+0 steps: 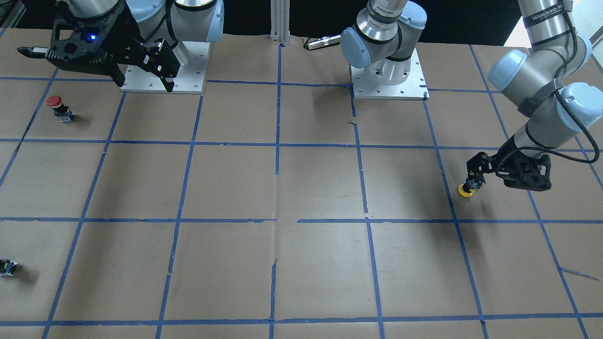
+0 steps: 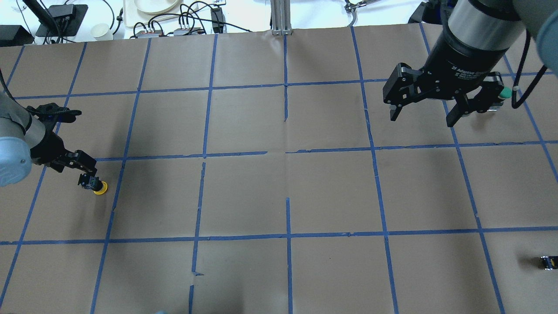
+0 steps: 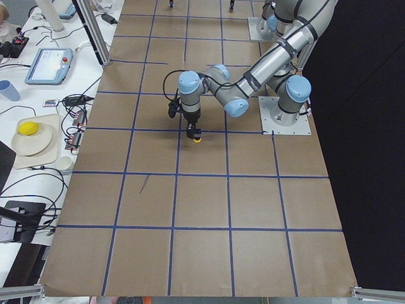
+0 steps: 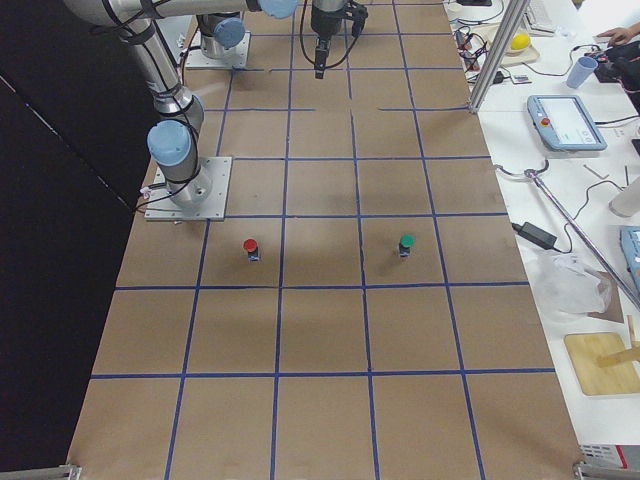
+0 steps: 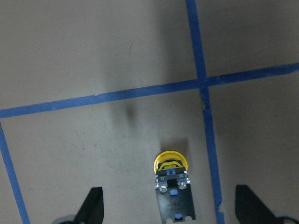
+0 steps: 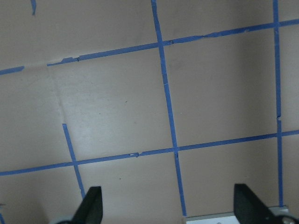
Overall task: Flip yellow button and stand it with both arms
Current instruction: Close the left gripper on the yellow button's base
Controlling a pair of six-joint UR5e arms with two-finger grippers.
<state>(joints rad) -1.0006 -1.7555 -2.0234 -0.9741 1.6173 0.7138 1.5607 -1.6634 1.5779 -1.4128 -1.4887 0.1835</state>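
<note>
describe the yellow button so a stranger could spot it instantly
On the brown table with blue tape squares, go to the robot's left arm, whose end effector hangs low. The yellow button sits below its open fingers, cap down. Only its cap is yellow; the red-capped button and green-capped button stand far away.

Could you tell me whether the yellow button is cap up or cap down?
Cap down: the button shows its yellow cap lowest, black body above.

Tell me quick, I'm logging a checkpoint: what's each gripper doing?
Left gripper: open, yellow button below the jaws, ungripped.
Right gripper: open, empty.
</note>
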